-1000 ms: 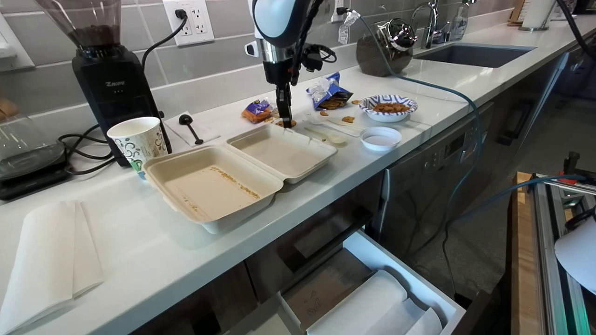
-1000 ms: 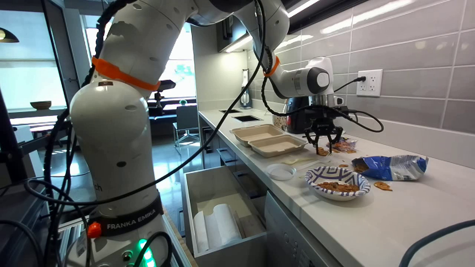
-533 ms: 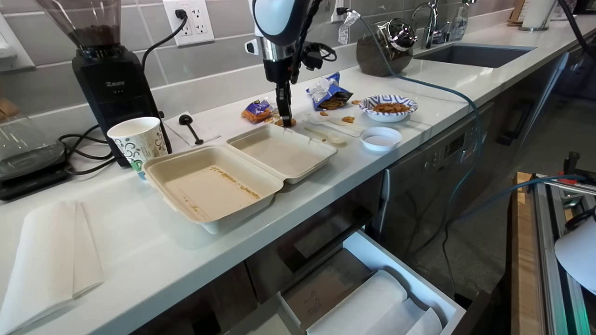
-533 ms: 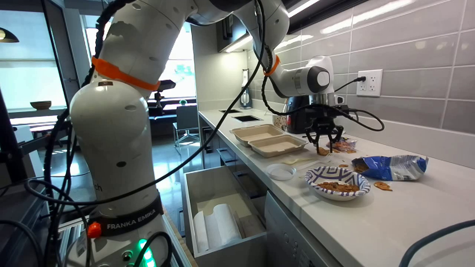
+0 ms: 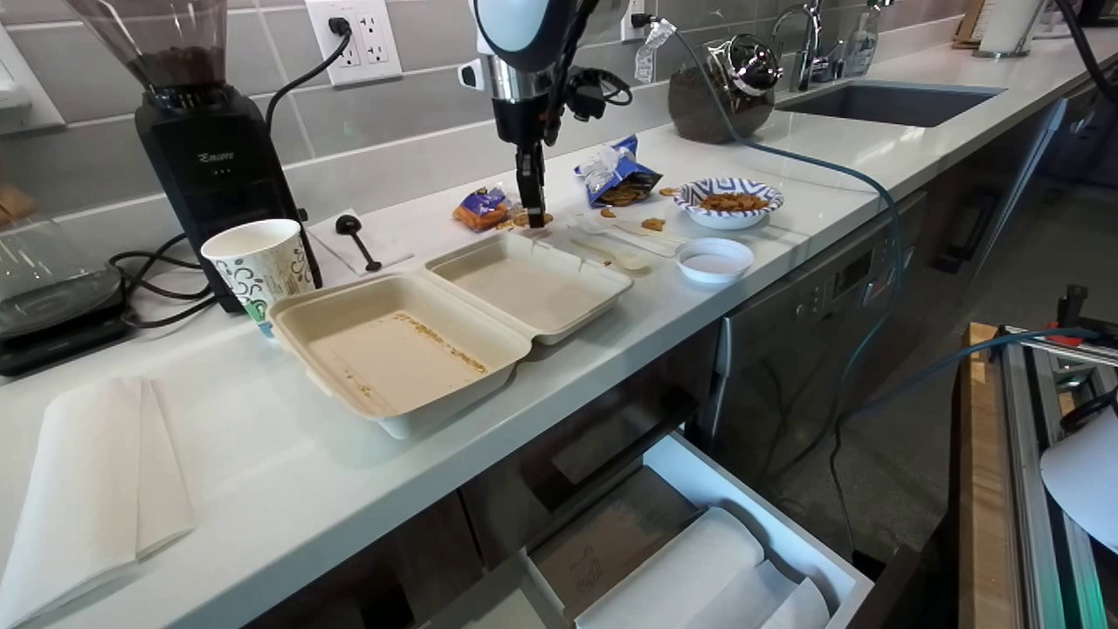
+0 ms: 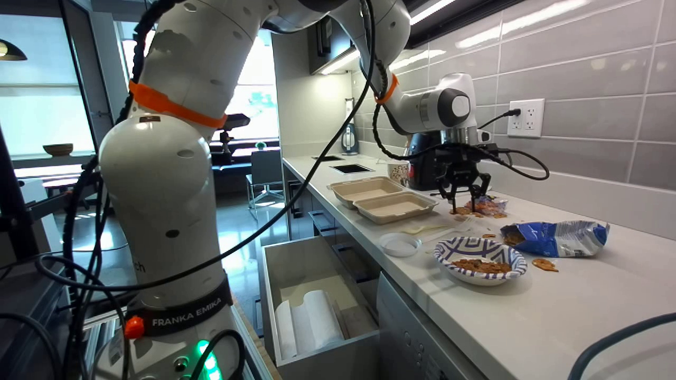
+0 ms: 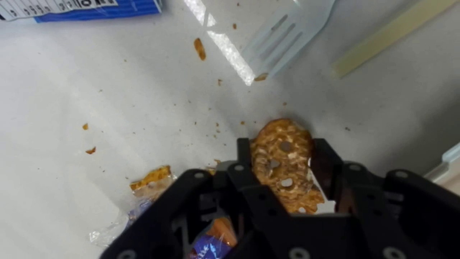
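Pretzel crisp pinched between the fingers; white countertop beneath them, grey tiled wall behind, open drawer well below them.

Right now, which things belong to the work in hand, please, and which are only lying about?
Belonging to the job:
tool
pretzel crisp, apparently in its grip

Probably just lying about, untouched by the tool:
open takeout box
patterned bowl
blue snack bag
plastic fork
paper cup
coffee grinder
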### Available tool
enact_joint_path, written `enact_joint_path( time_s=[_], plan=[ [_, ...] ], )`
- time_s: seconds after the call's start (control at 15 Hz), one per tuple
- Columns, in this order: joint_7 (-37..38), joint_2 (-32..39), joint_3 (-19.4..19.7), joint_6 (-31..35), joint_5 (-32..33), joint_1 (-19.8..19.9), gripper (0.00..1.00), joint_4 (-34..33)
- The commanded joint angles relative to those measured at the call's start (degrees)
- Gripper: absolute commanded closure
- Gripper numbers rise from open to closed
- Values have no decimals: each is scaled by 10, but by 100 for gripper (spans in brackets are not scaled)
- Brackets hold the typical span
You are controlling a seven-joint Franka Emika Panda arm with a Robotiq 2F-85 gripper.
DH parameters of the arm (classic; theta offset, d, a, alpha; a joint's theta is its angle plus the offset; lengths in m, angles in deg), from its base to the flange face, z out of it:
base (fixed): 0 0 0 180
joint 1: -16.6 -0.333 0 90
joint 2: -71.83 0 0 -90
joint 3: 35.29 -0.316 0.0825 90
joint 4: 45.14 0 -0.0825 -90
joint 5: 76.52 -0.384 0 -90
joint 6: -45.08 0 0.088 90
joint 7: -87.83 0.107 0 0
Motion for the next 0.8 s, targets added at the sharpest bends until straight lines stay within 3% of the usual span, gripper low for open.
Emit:
enact_joint_path(
  time_s=[0.0,0.73],
  plan=[
    [2,-21,-1,-9,1,2,60,21],
    [14,-68,4,0,4,-1,58,81]
  ],
)
